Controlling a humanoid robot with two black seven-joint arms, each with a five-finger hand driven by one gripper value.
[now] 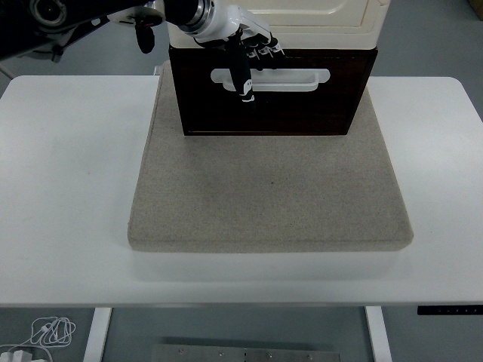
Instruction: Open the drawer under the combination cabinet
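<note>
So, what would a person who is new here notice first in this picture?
Probably the dark drawer with its white handle, at the far end of the grey mat. The left hand reaches over its top edge, one finger hanging across the handle.

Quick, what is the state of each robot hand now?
Left robot hand: fingers open at the white handle of the drawer; holding nothing.
Right robot hand: not in view.
</note>
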